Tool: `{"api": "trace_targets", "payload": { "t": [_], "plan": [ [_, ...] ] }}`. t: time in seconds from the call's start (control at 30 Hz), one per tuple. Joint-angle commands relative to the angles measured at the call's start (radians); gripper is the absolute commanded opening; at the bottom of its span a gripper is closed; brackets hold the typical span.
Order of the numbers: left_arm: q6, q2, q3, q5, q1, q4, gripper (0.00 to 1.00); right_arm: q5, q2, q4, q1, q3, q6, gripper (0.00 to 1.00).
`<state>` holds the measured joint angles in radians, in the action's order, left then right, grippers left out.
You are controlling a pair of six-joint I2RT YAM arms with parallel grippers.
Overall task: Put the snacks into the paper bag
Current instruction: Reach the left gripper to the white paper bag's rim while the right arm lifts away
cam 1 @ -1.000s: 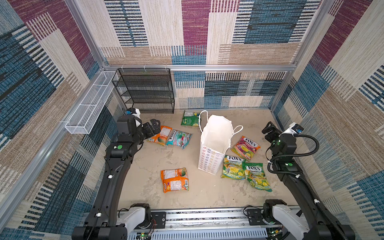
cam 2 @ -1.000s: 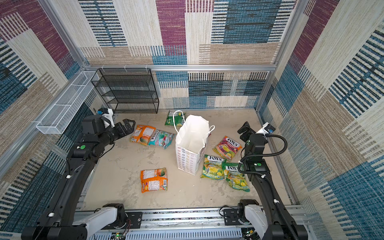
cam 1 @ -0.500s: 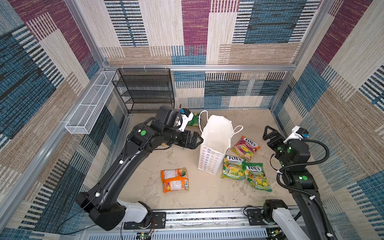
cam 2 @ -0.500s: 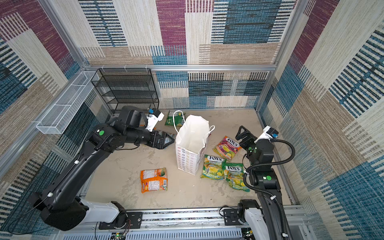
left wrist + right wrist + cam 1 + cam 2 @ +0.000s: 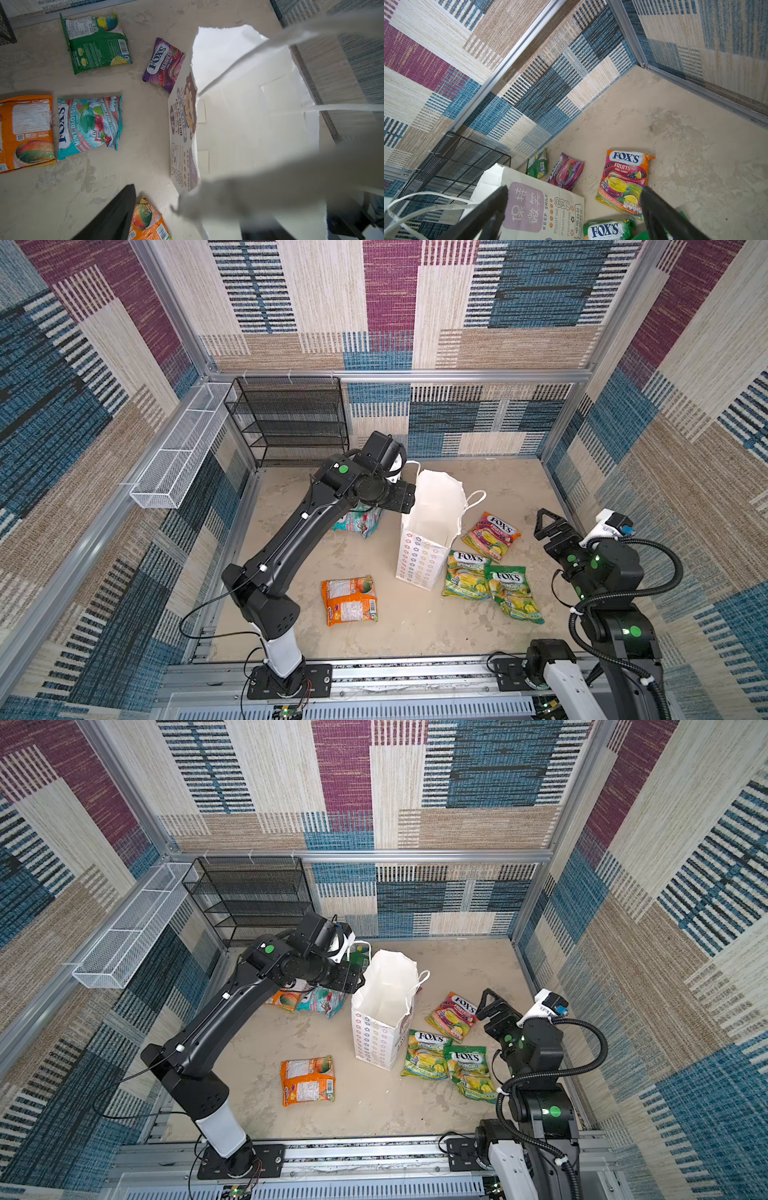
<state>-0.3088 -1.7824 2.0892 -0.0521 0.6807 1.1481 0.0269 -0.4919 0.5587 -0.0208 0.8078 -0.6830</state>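
The white paper bag stands upright and open-mouthed at mid-floor. My left gripper is at its left rim, jaws apart with the paper edge between them; one black finger shows outside the bag. Snacks lie flat around it: an orange packet in front, a teal one and another orange one under my left arm, green and purple behind. Fruits, yellow-green and green packets lie to the right. My right gripper hangs open beside them, holding nothing.
A black wire shelf rack stands at the back left. A white wire basket hangs on the left wall. Patterned walls close in the floor on three sides, and a metal rail runs along the front.
My left arm has swung from the left wall across to the bag's rim, and its jaws have narrowed somewhat. The right arm has shifted only slightly. The packets lie where they were.
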Motion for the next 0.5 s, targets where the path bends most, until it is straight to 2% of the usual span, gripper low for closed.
{"api": "trace_targets", "payload": {
  "t": [0.0,0.17,0.4,0.47],
  "plan": [
    [-0.03,-0.042,0.039,0.007,0.003,0.017,0.71,0.007,0.008,0.041,0.001,-0.011,-0.011,1.0],
    [-0.041,-0.093,0.062,-0.025,0.012,0.016,0.52,0.023,0.016,0.046,0.001,-0.045,-0.013,1.0],
    [-0.065,-0.114,0.059,0.01,0.015,0.044,0.32,0.024,0.025,0.043,0.001,-0.082,-0.03,1.0],
    [-0.069,-0.118,0.061,0.006,0.015,0.043,0.23,0.022,0.023,0.041,0.001,-0.086,-0.032,1.0]
  ]
}}
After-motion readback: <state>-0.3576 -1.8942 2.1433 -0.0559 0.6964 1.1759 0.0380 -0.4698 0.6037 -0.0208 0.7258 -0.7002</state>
